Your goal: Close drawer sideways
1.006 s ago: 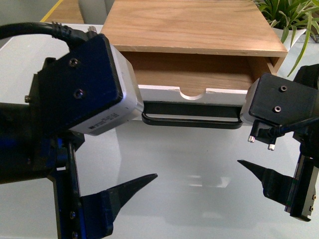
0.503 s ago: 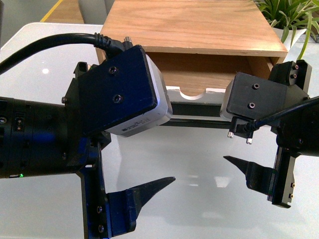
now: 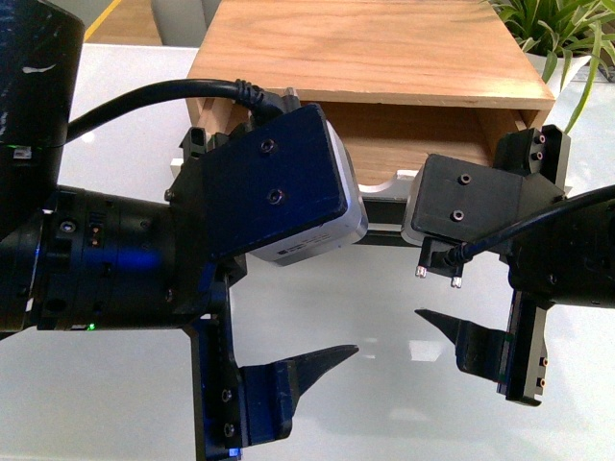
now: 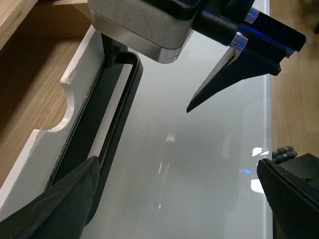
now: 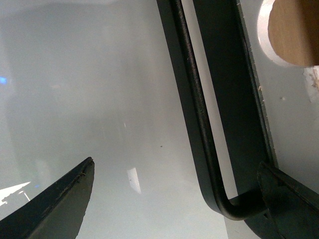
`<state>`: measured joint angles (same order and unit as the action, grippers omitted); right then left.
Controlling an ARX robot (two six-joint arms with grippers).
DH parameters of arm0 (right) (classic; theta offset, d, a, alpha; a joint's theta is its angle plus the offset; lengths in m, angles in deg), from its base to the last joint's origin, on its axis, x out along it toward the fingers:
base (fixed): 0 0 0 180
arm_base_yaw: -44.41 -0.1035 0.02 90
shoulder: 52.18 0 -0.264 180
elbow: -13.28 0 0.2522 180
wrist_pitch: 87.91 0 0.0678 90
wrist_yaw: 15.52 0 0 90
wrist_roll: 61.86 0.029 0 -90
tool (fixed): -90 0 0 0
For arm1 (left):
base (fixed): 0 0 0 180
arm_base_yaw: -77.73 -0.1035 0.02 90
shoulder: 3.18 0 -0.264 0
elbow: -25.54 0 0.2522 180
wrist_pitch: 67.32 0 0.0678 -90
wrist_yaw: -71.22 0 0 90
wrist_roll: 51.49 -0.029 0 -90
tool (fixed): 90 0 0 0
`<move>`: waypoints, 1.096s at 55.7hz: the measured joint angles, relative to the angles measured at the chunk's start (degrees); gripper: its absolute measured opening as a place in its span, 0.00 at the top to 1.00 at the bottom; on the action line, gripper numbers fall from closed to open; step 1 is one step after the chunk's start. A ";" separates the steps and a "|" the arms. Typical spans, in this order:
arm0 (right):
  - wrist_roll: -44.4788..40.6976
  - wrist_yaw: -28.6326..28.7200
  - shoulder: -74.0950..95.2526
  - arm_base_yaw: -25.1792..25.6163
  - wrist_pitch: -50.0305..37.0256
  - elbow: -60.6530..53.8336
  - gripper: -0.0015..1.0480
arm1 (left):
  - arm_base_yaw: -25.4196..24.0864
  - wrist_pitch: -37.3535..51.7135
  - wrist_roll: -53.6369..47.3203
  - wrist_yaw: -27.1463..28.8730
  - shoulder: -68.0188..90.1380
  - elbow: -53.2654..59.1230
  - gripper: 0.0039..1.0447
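Observation:
The drawer (image 3: 423,144) stands pulled out of its wooden cabinet (image 3: 365,48); its white front panel with the semicircular notch (image 3: 384,182) and black bar handle (image 3: 384,219) faces me, mostly hidden behind both wrists. My left gripper (image 4: 182,199) is open and empty, one finger (image 4: 65,199) lying against the handle (image 4: 114,124), the other (image 3: 298,375) out over the table. My right gripper (image 5: 172,204) is open and empty, one finger (image 5: 289,204) at the bent end of the handle (image 5: 194,114), the other (image 3: 461,336) above the table.
The glossy white table (image 3: 384,403) stretches in front of the drawer. A potted plant (image 3: 548,29) stands at the back right beside the cabinet. The right wrist camera body (image 4: 144,25) hangs close over the handle.
Both arms have moved in toward the drawer front and closer together, now covering most of the handle. The drawer has not visibly moved. Both grippers stay open.

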<state>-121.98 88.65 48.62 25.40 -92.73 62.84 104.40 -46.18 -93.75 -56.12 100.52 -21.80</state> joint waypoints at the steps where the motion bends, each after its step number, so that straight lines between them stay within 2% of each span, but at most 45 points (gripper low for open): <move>1: 0.02 0.02 0.07 -0.04 0.00 0.13 0.09 | 0.02 -0.11 -0.04 0.00 0.28 -0.28 0.08; 61: -1.73 0.90 2.56 -0.28 1.42 2.14 0.09 | 0.52 -5.92 -1.18 1.33 9.75 -10.47 0.08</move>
<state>-123.70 89.55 51.17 25.12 -91.31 64.98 104.93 -52.10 -94.93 -54.79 110.27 -32.27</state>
